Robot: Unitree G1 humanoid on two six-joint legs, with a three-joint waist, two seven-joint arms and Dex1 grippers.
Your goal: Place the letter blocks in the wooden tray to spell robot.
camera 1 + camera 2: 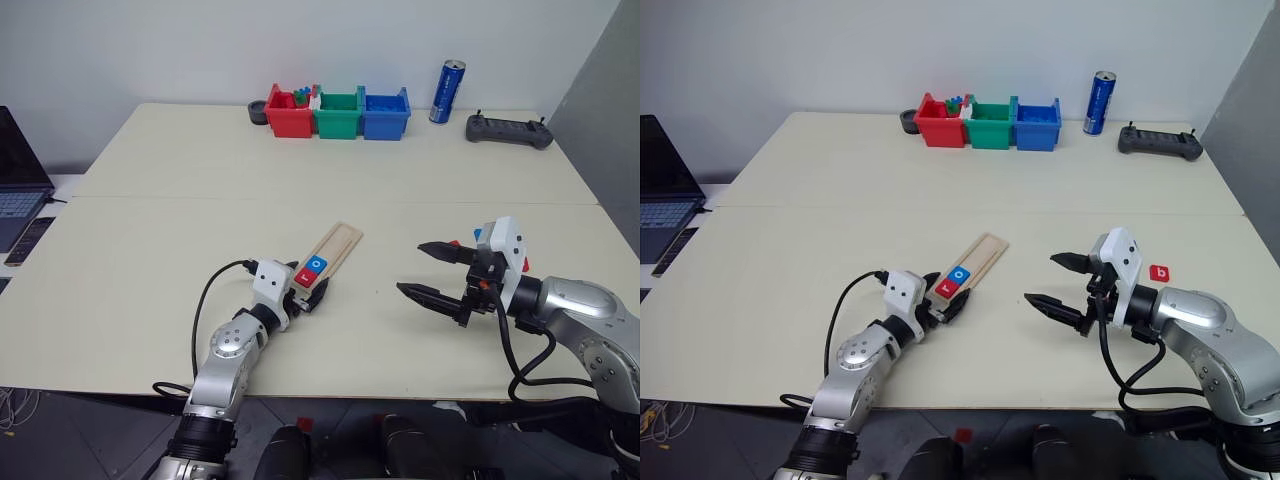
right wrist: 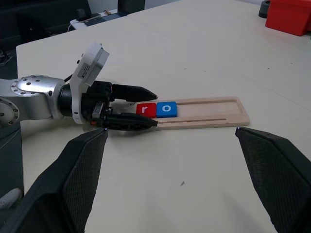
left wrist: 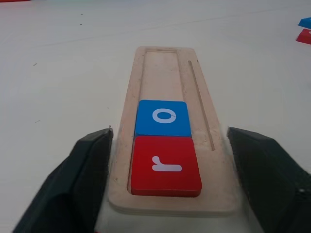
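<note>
Near edge of the pale bench [image 1: 130,300] along the bottom of the head views, both arms reaching in over it. Wide bare surface between and ahead of the two arms, and across the whole middle of the bench.

Lower centre: left tool [image 1: 315,290] closed on the near end of the wooden tray [image 1: 338,245], one black finger against each long side. Tray lying flat, running diagonally up and to the right, far half of its groove unfilled. Two letter blocks seated at the near end: red "r" tile [image 3: 165,165] nearest the tool, blue "o" tile [image 3: 163,118] touching it just beyond.

Lower right: right tool [image 1: 410,267] raised off the surface, fingers spread wide and holding nothing, pointing left toward the tray, well apart from it.

Right eye view: red "b" tile [image 1: 1159,272] flat on the bench just behind the right tool. Left eye view: that spot largely hidden by the tool's white housing. Left wrist view: close look at the letters, plus a blue and a red tile at the upper right corner, letters unreadable. Right wrist view: left tool seen from the side, straddling the tray end.

Left edge: open laptop [image 1: 20,190] off the bench.

Far edge, top of frame: red bin [image 1: 290,118], green bin [image 1: 338,118] and blue bin [image 1: 385,115] side by side, blue can [image 1: 447,92] upright, dark controller [image 1: 508,130] at the right.
</note>
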